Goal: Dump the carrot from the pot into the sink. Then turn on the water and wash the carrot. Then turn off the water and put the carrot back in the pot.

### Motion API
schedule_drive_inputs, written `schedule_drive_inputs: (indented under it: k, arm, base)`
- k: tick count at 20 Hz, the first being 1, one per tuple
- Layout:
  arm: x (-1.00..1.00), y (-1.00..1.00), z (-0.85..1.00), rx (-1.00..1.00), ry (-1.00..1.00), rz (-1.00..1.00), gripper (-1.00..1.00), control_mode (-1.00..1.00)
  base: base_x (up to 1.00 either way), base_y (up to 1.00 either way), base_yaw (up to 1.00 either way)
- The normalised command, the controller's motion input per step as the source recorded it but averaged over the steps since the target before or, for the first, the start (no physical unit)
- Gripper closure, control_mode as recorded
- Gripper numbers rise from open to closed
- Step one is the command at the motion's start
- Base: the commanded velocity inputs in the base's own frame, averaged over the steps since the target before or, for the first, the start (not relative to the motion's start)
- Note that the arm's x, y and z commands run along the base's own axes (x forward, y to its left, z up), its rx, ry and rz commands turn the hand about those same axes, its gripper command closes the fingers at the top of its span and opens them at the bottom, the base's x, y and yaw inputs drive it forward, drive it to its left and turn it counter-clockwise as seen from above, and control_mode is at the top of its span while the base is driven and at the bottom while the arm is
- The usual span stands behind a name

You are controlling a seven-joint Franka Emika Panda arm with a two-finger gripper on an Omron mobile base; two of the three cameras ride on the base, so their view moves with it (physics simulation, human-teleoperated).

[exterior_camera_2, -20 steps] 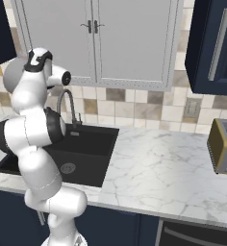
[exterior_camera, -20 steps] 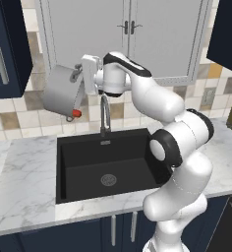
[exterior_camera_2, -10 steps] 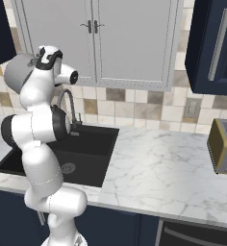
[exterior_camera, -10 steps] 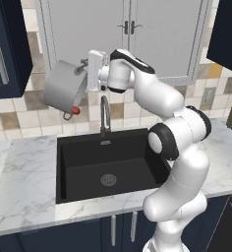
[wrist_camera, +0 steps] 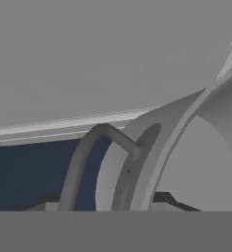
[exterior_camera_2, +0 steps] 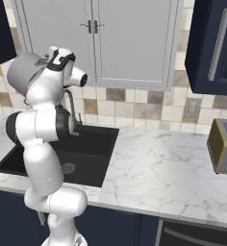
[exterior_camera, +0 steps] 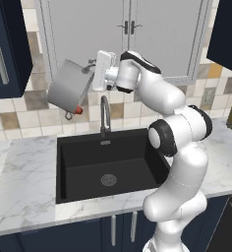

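The grey metal pot (exterior_camera: 69,91) hangs high over the left end of the black sink (exterior_camera: 88,153), tipped steeply on its side. My gripper (exterior_camera: 94,78) is shut on its upper right rim beside a loop handle (wrist_camera: 96,147). The carrot (exterior_camera: 77,110) shows as a small orange-red tip at the pot's lowest edge. The arched faucet (exterior_camera: 104,115) stands just right of and below the pot, with no stream from it. In the right base view the pot (exterior_camera_2: 20,72) sits behind my hand, above the sink (exterior_camera_2: 95,144). The hand view shows the pot's rim and inner wall close up.
A round drain (exterior_camera: 108,179) lies in the sink floor. White marble counter (exterior_camera_2: 163,163) runs around the basin. Grey wall cabinets (exterior_camera: 152,34) hang just behind the raised pot. A toaster (exterior_camera_2: 223,146) stands on the counter at the far right.
My hand has shifted a little to the right with the pot, and the pot has swung slightly with it. The carrot tip stays at the pot's lower edge.
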Motion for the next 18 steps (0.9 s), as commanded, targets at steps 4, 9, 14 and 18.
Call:
schedule_drive_inputs:
  k: [4,9,14,18]
  arm:
    - [0.01,-0.35,-0.07,0.13,0.07,0.09,1.00,-1.00]
    - [0.00,-0.35,-0.02,0.17,0.06,0.13,1.00,-1.00]
    - [0.05,-0.26,0.00,0.21,0.04,0.14,1.00,-1.00]
    - [0.20,-0.17,0.00,0.19,0.00,0.10,1.00,-1.00]
  base:
    - [0.00,0.00,0.00]
    - [0.00,0.00,0.00]
    - [0.00,0.00,0.00]
    - [0.00,0.00,0.00]
